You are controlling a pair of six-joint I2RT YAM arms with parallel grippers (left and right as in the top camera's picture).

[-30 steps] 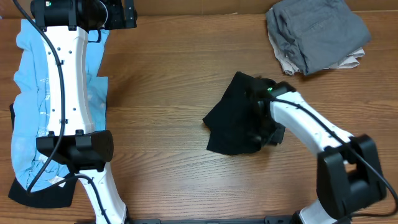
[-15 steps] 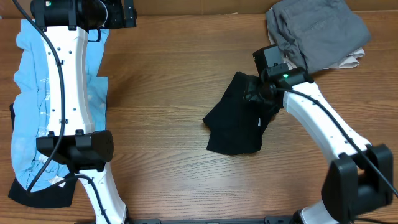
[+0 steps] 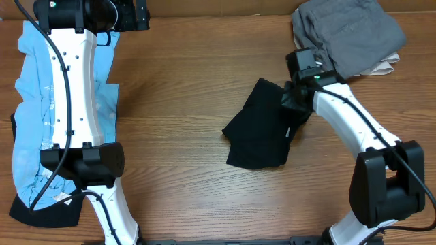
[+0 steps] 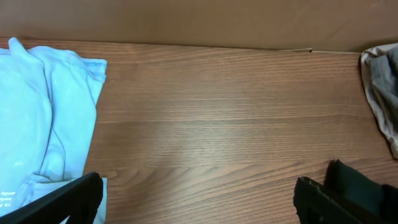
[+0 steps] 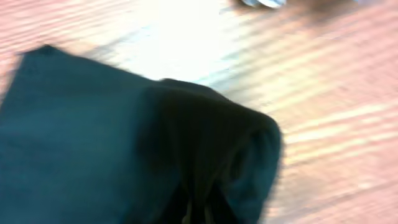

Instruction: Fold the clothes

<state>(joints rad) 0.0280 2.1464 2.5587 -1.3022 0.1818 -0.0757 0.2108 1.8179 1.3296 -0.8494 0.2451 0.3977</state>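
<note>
A black garment [image 3: 259, 133] lies crumpled at the table's centre right. My right gripper [image 3: 298, 95] is at its far right corner and is shut on a bunch of the black cloth [image 5: 124, 124]; its fingers [image 5: 199, 210] are buried in the fabric. My left gripper [image 3: 133, 17] is open and empty at the far left, over bare wood [image 4: 198, 186]. A light blue garment [image 3: 34, 102] lies spread under the left arm and shows in the left wrist view [image 4: 43, 112].
A pile of folded grey clothes [image 3: 347, 34] sits at the far right corner, close behind the right gripper; its edge shows in the left wrist view [image 4: 380, 87]. A dark cloth [image 3: 44, 212] pokes out below the blue garment. A brown wall [image 4: 199, 22] backs the table.
My right gripper has moved from over the black garment's near right part up to its far right corner, drawing the cloth's right edge with it. The left arm has not moved.
</note>
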